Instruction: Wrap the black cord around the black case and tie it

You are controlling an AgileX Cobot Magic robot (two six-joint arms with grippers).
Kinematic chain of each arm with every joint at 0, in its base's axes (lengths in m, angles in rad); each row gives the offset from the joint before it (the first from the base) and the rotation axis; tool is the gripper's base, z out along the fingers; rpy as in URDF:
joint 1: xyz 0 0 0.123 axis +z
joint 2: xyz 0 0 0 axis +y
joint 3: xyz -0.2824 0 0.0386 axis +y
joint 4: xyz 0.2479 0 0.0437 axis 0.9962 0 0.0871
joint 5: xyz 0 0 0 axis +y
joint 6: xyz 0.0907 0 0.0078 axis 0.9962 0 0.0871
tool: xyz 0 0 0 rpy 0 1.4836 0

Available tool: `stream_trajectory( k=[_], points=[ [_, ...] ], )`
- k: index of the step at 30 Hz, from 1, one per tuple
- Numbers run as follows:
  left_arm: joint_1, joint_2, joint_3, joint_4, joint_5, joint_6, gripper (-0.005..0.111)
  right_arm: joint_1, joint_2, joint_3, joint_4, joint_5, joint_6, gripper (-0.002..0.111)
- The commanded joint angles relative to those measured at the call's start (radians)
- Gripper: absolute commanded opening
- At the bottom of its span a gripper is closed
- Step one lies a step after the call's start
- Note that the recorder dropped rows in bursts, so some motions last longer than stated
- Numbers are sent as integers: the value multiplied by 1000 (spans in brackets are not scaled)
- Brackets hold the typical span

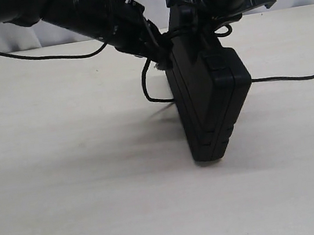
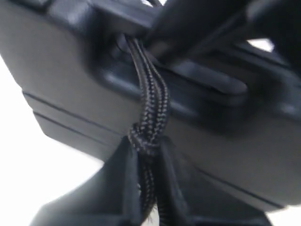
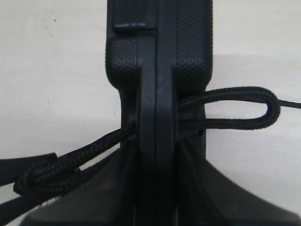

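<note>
The black case (image 1: 213, 103) stands on its lower edge on the table, leaning over, and its top edge sits between the fingers of my right gripper (image 1: 201, 15). In the right wrist view that gripper (image 3: 157, 188) is shut on the case (image 3: 157, 56). The black cord (image 3: 235, 108) passes through the case by its handle and forms a loop on one side. My left gripper (image 1: 159, 50) is at the case's upper left edge. In the left wrist view it (image 2: 149, 188) is shut on the doubled cord (image 2: 153, 103) just below a knot. A slack bight of cord (image 1: 147, 89) hangs beside the case.
The pale table top (image 1: 67, 183) lies around the case. A thin black line (image 1: 292, 78) runs over the table from the case to the right edge. Another thin cable (image 1: 31, 56) trails under the left arm at the back left.
</note>
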Motion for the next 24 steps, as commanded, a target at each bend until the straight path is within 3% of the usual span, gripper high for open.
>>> stream_trajectory(
  k=[1, 9, 12, 24],
  points=[
    [-20, 2, -5, 41, -106, 3, 0, 1, -4, 1, 9, 2, 4, 4],
    [-32, 49, -5, 86, -112, 3, 0, 1, -4, 1, 9, 2, 4, 4],
    [-55, 54, -5, 86, -120, 74, 0, 1, -4, 1, 9, 2, 4, 4],
    [-102, 54, -5, 47, -302, 116, 0, 1, -4, 1, 9, 2, 4, 4]
  ],
)
